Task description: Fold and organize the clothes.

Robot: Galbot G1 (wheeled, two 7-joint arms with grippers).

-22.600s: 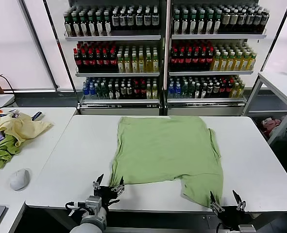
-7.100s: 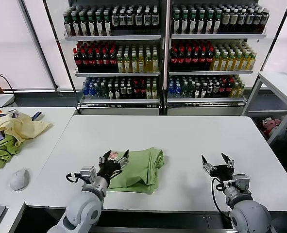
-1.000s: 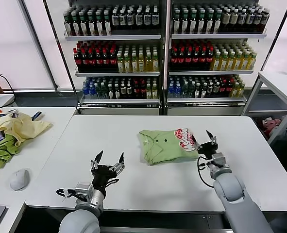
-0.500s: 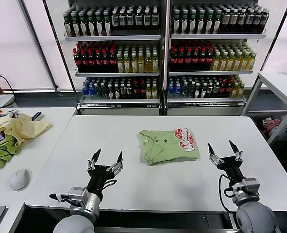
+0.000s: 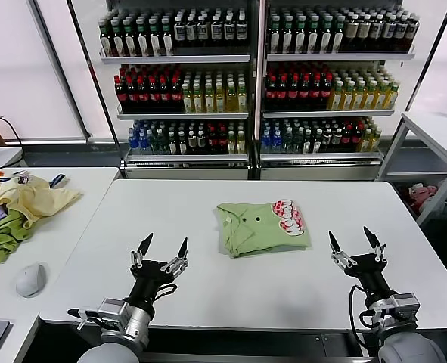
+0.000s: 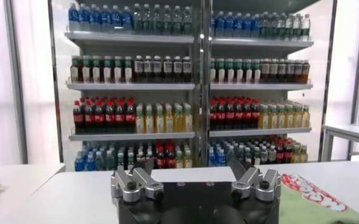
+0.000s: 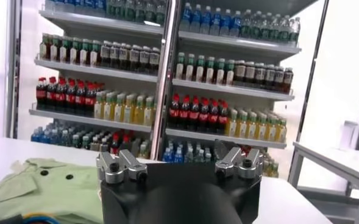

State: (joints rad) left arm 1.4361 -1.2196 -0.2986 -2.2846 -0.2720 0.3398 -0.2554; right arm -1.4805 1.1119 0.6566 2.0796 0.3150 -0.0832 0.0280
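Observation:
The light sage-green shirt (image 5: 259,224) lies folded into a small rectangle at the middle of the white table (image 5: 208,287). Its collar and buttons face up and its red-and-white patch (image 5: 287,215) is at its right end. It shows in the left wrist view (image 6: 316,201) and the right wrist view (image 7: 42,185) too. My left gripper (image 5: 160,251) is open and empty, raised near the table's front left, apart from the shirt. My right gripper (image 5: 353,243) is open and empty at the front right, apart from the shirt.
A side table (image 5: 64,234) at the left holds a pale yellow garment (image 5: 30,197), a darker olive-green garment (image 5: 0,240) and a grey mouse (image 5: 31,278). Drink shelves (image 5: 253,83) stand behind the table. Another white table (image 5: 435,132) stands at the far right.
My right gripper has drawn back from the shirt's right edge to the table's front right. My left gripper has moved up. The shirt lies still.

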